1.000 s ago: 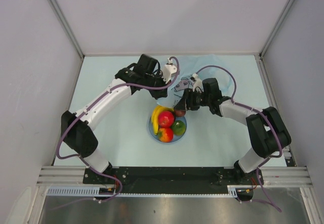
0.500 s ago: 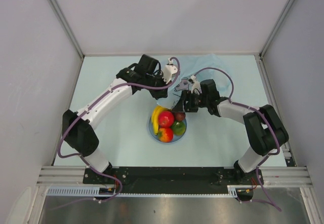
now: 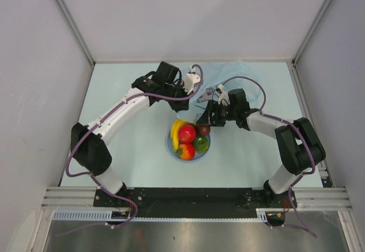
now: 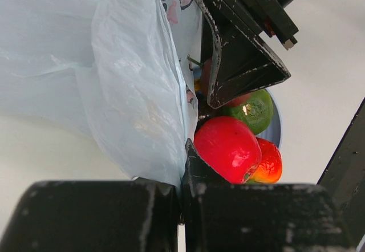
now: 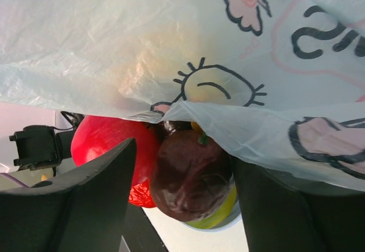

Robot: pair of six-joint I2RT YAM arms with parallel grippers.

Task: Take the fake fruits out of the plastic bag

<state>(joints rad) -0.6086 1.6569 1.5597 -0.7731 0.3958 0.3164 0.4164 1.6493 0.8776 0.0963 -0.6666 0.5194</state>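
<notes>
The fake fruits lie on a blue plate (image 3: 207, 148): banana (image 3: 177, 130), red apple (image 3: 187, 133), red-orange fruit (image 3: 186, 151), green fruit (image 3: 200, 143) and maroon fruit (image 3: 203, 130). The plastic bag (image 3: 228, 72) lies behind the plate. My left gripper (image 3: 185, 102) is shut on a fold of the bag (image 4: 114, 81) and holds it up over the plate. My right gripper (image 3: 201, 121) stands open around the maroon fruit (image 5: 191, 175), with a gap at one finger. The bag's printed edge (image 5: 171, 41) drapes over that fruit's top.
Grey walls enclose the pale table on three sides. My two grippers are close together over the plate's far rim (image 4: 276, 129); the right gripper's finger (image 4: 239, 64) hangs just beyond the left one. The red apple (image 4: 228, 146) lies right below them.
My right gripper's jaws have spread wider around the maroon fruit, which now rests at the plate's far side. The left arm and the held bag have stayed put.
</notes>
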